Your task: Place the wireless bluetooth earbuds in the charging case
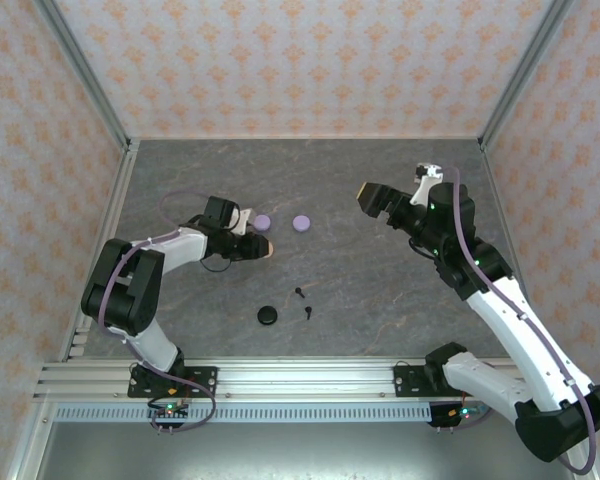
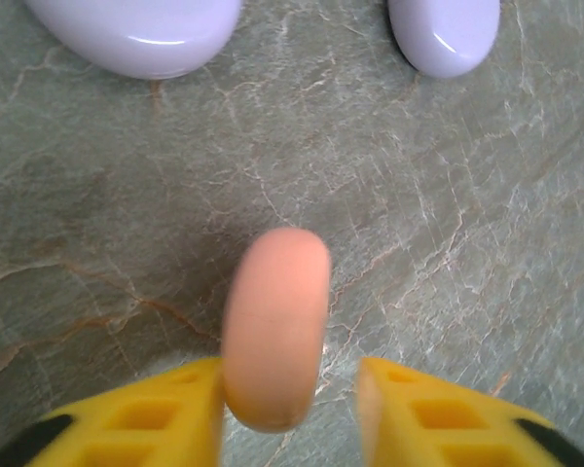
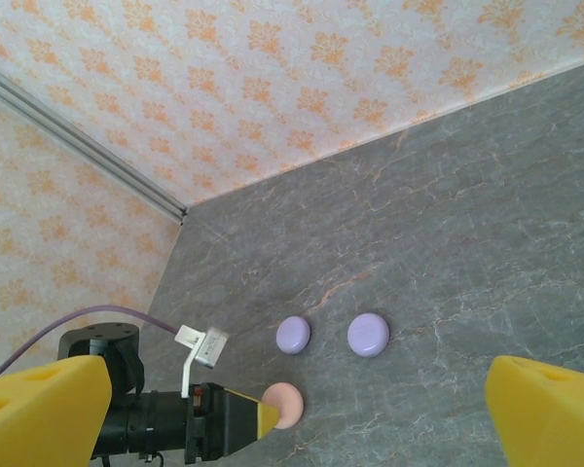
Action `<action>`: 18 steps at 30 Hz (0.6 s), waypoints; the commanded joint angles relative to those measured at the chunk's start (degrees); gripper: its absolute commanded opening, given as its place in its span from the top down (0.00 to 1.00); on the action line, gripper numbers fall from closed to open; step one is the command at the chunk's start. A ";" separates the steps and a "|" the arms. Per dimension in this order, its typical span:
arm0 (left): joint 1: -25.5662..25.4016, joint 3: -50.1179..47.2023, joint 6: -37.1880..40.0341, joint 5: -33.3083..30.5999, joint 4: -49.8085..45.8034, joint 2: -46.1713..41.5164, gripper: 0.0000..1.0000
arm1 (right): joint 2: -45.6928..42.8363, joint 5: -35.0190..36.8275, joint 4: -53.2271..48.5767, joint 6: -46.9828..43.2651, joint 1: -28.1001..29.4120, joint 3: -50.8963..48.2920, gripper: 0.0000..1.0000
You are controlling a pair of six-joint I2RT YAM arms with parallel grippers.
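Worry is the pink round case (image 2: 275, 326): standing on edge in the left end effector (image 2: 290, 399), jaws partway apart, leaning on one finger, clear of the other. Likely to roll or flop toward the two lilac round cases (image 1: 262, 221) just beyond it. Easy to flick the two black earbuds (image 1: 299, 293) too, loose on the counter (image 1: 380, 290) on the pink case's near side, by the black case (image 1: 268, 315). Right end effector (image 1: 397, 188) well right of the pink case, wide, empty. No readable branding or text.
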 commanded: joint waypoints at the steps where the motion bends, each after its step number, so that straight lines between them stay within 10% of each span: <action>1: 1.30 -0.36 0.49 -1.89 -0.44 -0.09 0.52 | -1.68 1.33 3.59 1.63 -0.29 -1.66 0.01; 18: 1.95 -5.35 -3.23 -10.85 -2.98 -24.25 0.24 | 7.20 -1.89 -9.32 -5.83 8.68 0.30 0.01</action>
